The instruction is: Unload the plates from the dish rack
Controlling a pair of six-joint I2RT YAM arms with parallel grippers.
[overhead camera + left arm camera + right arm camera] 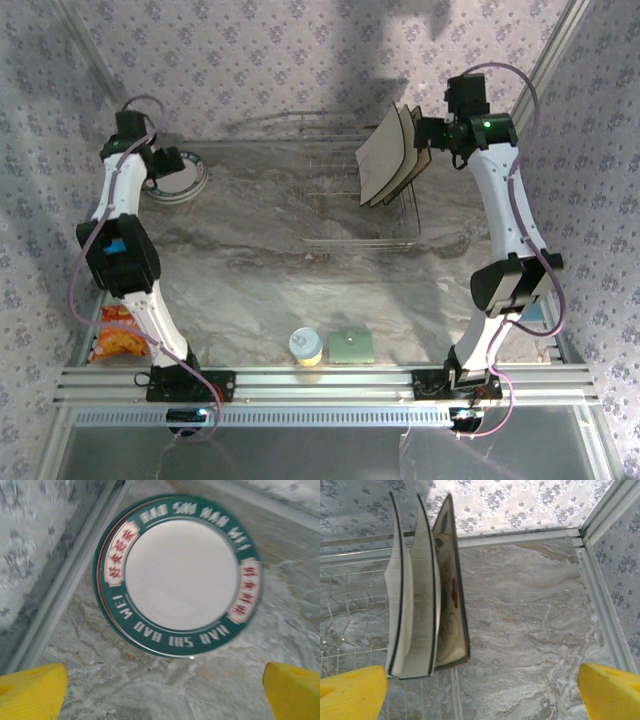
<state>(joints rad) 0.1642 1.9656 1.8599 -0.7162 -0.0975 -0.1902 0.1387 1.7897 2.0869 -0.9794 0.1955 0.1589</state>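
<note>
**A:** Where is the left pincer?

**B:** The left pincer (pixel 161 695) hovers over the round plates (pixel 180 182) at about ten o'clock on the table (pixel 250 270), close to the corner rail. Its yellow fingers (pixel 31 692) stand wide apart with nothing between them. The plates lie flat, clear of both tips.

**A:** One plate or several?

**B:** A stack. A second rim peeks out at its seven o'clock edge, but I can't tell how many there are. The top one has a white centre and a teal rim with lettering and pinkish panels.

**A:** And the dish rack?

**B:** The dish rack (pixel 355 243) sits around one o'clock on the table. Three square plates (pixel 415 590) stand on edge at its three o'clock end, leaning together. The flower-printed plate (pixel 451 595) is on the three o'clock side of the group.

**A:** The right pincer?

**B:** The right pincer (pixel 480 695) is spread wide too and holds nothing. It is just beside the square plates, toward three o'clock of them, and none sits between its tips.

**A:** Anything else?

**B:** A small yellow cup (pixel 306 346) and a green square pad (pixel 351 345) sit side by side at six o'clock, and a snack bag (pixel 122 342) lies at eight o'clock
</note>
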